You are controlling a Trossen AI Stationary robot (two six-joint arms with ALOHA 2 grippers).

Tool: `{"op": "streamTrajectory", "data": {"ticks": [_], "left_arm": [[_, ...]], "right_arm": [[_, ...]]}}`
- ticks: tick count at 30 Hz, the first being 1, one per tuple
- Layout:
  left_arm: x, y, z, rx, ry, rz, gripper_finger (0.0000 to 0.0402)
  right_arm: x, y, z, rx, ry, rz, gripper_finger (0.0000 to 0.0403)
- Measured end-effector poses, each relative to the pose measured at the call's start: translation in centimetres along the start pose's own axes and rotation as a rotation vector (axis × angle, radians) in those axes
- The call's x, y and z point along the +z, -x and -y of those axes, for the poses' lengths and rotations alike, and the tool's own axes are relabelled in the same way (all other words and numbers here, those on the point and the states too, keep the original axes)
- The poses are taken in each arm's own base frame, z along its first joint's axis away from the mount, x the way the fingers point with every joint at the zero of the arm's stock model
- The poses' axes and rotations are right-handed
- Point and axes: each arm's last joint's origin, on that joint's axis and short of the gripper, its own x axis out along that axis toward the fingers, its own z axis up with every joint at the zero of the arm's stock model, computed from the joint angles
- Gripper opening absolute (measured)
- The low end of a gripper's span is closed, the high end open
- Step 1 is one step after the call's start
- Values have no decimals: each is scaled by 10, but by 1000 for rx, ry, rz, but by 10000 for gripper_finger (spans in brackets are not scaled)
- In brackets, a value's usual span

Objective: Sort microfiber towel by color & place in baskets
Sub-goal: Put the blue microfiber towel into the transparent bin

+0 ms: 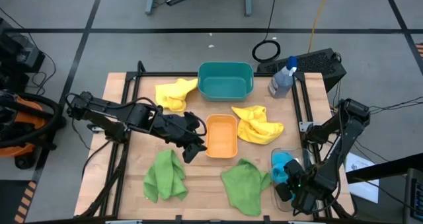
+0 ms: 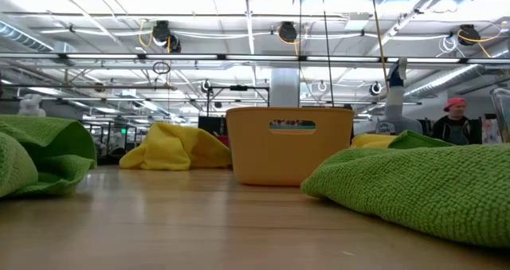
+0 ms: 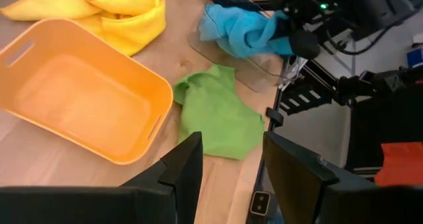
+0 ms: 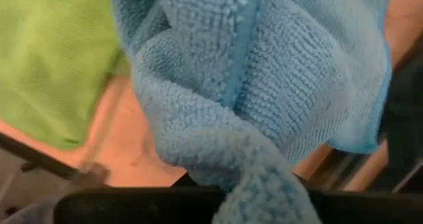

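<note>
High view showed the right gripper (image 1: 285,179) at the table's front right corner, its fingers pinched tight on a blue towel (image 1: 283,163) that hung over the clear basket (image 1: 280,152). In the right wrist view that blue towel (image 4: 264,85) filled the middle of the picture, bunched just ahead of the fingers, with a green towel (image 4: 53,59) to one side below it.

The left gripper (image 1: 193,147) sat mid-table beside the orange basket (image 1: 221,135), fingers partly apart and holding nothing; the left wrist view showed bare wood between its fingers (image 3: 182,168). The orange basket (image 3: 86,98) lay empty there.

Two green towels lay along the front edge: one at front left (image 1: 164,176), the other (image 1: 246,184) between the orange basket and the clear one, close to the right gripper. One yellow towel (image 1: 174,94) touched the left side of the teal basket (image 1: 226,80) at the back centre; another yellow towel (image 1: 255,123) lay crumpled just right of the orange basket. A spray bottle (image 1: 283,78) stood at the back right, beside the teal basket.

In the low view the green towel (image 2: 422,186) bulked across the right foreground, with only a sliver of the clear basket showing and both grippers out of view. A person (image 2: 456,120) stood far behind the table.
</note>
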Motion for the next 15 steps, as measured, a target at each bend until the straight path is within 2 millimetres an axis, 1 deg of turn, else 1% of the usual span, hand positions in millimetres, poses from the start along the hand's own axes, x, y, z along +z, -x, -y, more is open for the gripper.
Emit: {"op": "streamTrajectory", "data": {"ticks": [3, 10, 13, 15], "left_arm": [[-2, 0, 1, -4, -4, -4, 164], [-2, 0, 2, -2, -11, -3, 164], [-2, 0, 1, 3, -29, 1, 164], [-2, 0, 1, 4, -36, 2, 164]], "right_arm": [[-2, -7, 3, -40, -1, -35, 9], [-5, -15, 6, -42, 16, -53, 10], [-5, -20, 6, -36, 27, -70, 23], [-6, -22, 4, -31, 28, -110, 39]]}}
